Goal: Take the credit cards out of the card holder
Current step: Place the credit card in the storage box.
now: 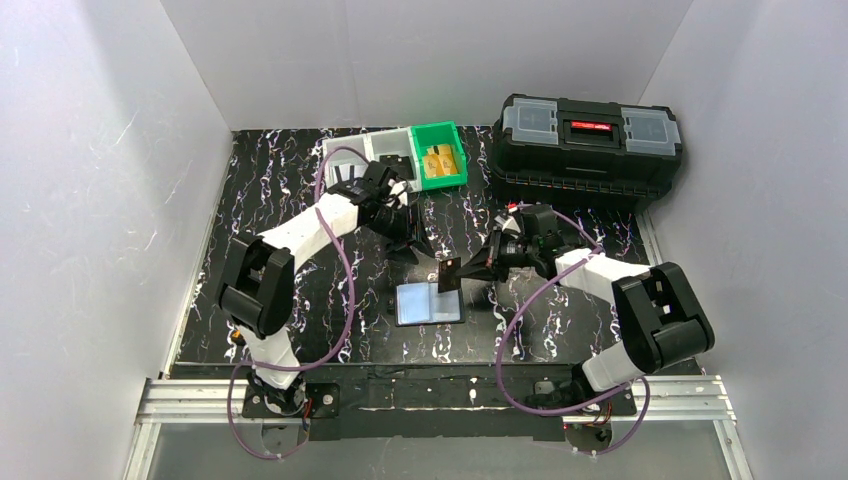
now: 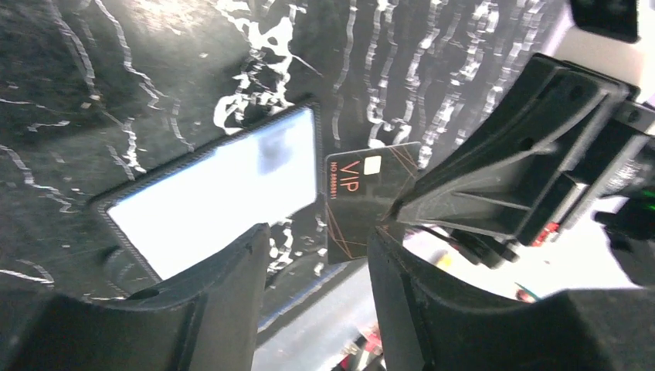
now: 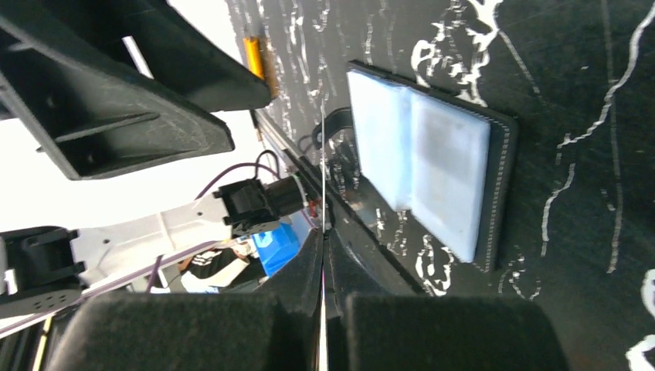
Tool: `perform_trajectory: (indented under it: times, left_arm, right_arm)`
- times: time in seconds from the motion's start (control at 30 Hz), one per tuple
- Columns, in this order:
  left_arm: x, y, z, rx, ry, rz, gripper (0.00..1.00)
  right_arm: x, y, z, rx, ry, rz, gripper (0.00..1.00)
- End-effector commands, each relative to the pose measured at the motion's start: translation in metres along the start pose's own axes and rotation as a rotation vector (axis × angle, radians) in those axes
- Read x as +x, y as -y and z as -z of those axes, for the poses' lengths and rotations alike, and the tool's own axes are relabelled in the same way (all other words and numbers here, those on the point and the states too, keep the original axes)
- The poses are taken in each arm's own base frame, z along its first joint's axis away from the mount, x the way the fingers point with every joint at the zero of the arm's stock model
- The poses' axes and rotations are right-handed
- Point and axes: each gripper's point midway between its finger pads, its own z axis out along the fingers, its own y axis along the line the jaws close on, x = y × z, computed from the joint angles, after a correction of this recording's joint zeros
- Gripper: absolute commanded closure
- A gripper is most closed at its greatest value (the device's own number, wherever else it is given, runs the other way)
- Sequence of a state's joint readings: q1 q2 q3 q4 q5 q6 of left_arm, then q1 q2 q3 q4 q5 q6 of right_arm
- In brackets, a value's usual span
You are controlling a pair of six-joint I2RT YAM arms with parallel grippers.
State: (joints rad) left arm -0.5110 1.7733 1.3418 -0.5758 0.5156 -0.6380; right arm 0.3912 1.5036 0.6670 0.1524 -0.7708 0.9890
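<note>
The card holder lies open on the black marbled mat, its pale blue-grey pockets facing up; it also shows in the left wrist view and the right wrist view. My right gripper is shut on a black card with orange lines and "VIP" lettering, held above the mat just behind the holder. That card shows face-on in the left wrist view and edge-on in the right wrist view. My left gripper is open and empty, close to the card on its left.
A big black toolbox stands at the back right. A green bin holding gold-orange items and a grey bin stand at the back centre. White walls close in the mat on three sides.
</note>
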Motion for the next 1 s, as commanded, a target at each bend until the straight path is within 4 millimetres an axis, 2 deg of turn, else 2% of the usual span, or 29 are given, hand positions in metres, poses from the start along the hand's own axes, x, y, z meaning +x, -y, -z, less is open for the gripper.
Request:
perform_trajectory:
  times: [0.0, 0.23, 0.57, 0.7, 0.77, 0.9, 0.97]
  left_arm:
    - [0.003, 0.04, 0.032, 0.251, -0.017, 0.067, 0.51]
    - [0.001, 0.06, 0.044, 0.481, -0.044, 0.166, 0.51]
    - [-0.005, 0.072, 0.045, 0.601, -0.05, 0.217, 0.54]
    - [-0.006, 0.076, 0.046, 0.631, -0.061, 0.221, 0.65]
    - [-0.005, 0.076, 0.046, 0.635, -0.071, 0.22, 0.79]
    - [-0.001, 0.074, 0.045, 0.629, -0.083, 0.21, 0.97]
    - [0.001, 0.074, 0.044, 0.63, -0.093, 0.204, 1.0]
  right_arm:
    - [-0.006, -0.051, 0.015, -0.152, -0.011, 0.031, 0.99]
    - [-0.013, -0.09, 0.023, -0.293, -0.022, 0.023, 0.99]
    - [-0.019, -0.099, 0.02, -0.336, -0.03, 0.008, 0.99]
    - [-0.019, -0.099, 0.019, -0.33, -0.03, 0.006, 0.99]
    - [-0.019, -0.096, 0.018, -0.321, -0.028, 0.004, 0.99]
    - [-0.019, -0.093, 0.017, -0.304, -0.02, 0.002, 0.99]
    - [-0.019, -0.091, 0.017, -0.289, -0.016, 0.004, 0.98]
